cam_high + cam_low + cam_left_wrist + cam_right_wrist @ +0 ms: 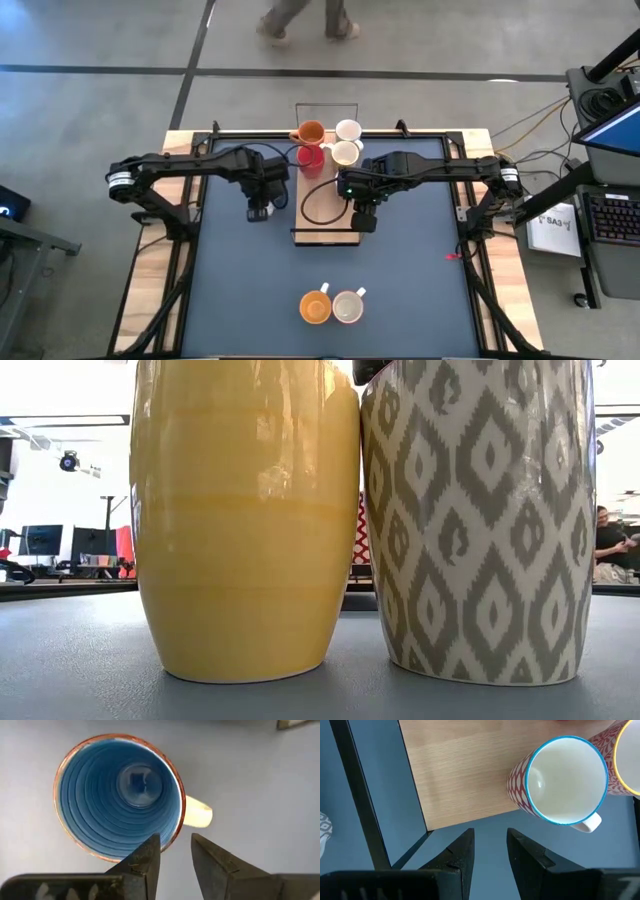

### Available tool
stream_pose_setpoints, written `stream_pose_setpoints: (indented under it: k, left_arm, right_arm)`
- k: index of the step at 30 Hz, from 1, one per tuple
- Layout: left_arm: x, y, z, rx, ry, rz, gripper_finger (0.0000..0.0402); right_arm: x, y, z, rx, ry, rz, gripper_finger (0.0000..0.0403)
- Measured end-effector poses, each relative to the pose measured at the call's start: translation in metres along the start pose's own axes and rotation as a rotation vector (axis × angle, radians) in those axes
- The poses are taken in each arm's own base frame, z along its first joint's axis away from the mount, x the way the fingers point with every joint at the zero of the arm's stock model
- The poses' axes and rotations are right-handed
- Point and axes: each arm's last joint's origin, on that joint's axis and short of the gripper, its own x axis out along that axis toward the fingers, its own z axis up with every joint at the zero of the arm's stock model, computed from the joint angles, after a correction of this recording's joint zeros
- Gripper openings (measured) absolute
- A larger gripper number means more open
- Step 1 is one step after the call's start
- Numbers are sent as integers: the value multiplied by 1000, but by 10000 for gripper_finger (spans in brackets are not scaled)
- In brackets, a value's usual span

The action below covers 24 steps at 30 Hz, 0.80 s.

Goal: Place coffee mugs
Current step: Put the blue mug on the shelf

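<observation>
The left wrist view looks down into a blue mug (117,795) with a reddish rim and a cream handle (197,812), standing upright on the dark mat. My left gripper (175,845) (260,210) is open just above its rim, next to the handle. My right gripper (490,840) (362,222) is open over the mat by the wooden board's (460,770) edge. Ahead of it, a red-patterned mug (565,780) with a blue rim stands on the board. A second red-patterned mug (627,765) is beside it. My left gripper comes at the blue mug from above, pointing down. One fingertip (150,850) overlaps the rim (167,836) beside the handle and the other stands outside the wall. I cannot tell whether either finger touches the mug.
An orange mug (311,132), a red mug (310,155) and two white mugs (348,130) (343,153) cluster at the board's (322,215) far end. An orange mug (315,307) (245,520) and a grey-patterned white mug (348,307) (475,520) stand together near the table's near edge.
</observation>
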Motion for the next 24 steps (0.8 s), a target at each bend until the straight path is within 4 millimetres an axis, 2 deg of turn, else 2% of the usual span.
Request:
stream_pose_setpoints:
  k: [5,12,24]
  left_arm:
    - [0,-1,-7,118,69,6,93]
    - [-1,5,-7,343,132,171,94]
    - [3,5,-4,730,146,166,94]
  right_arm:
    - [0,0,0,-3,1,0,105]
    - [0,0,0,-3,-1,0,105]
    - [0,0,0,4,-3,0,105]
